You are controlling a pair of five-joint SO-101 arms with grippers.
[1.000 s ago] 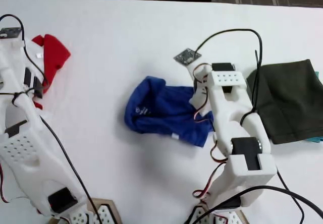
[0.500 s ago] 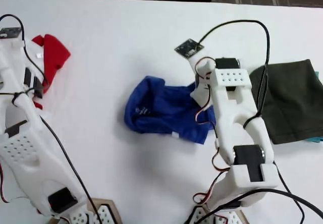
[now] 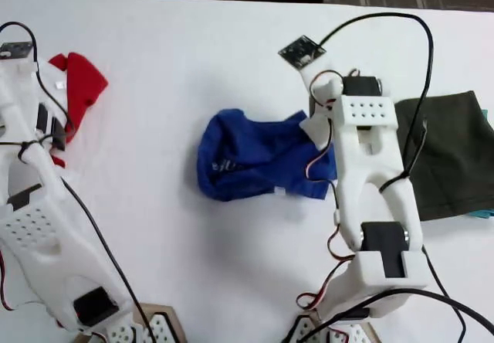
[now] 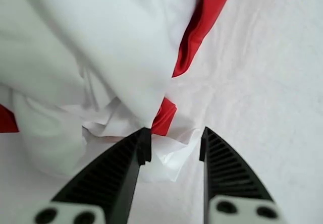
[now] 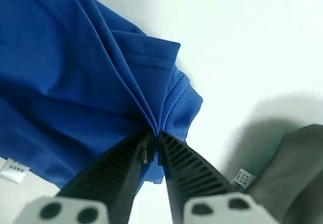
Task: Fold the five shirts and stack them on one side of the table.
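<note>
High view: blue shirt (image 3: pixel 258 165) crumpled mid-tabletop (image 3: pixel 193 65), right arm (image 3: pixel 363 142) over its right edge. Green shirt (image 3: pixel 448 154) flat at right edge; red shirt (image 3: pixel 81 88) far left.

Left wrist: left pincer (image 4: pixel 174 138) partly spread, holding nothing, tips at white cloth (image 4: pixel 101 57) and red shirt (image 4: pixel 207 22).

Right wrist: right pincer (image 5: pixel 154 135) clamped on blue shirt (image 5: pixel 75 72) fold; green shirt (image 5: pixel 298 168) near.

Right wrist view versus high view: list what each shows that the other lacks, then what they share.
Right wrist: the right gripper shut on a fold of the blue shirt. High: the red shirt by the left arm, and the whole blue shirt bunched mid-table. Shared: blue shirt, dark shirt beside it, white table.
</note>
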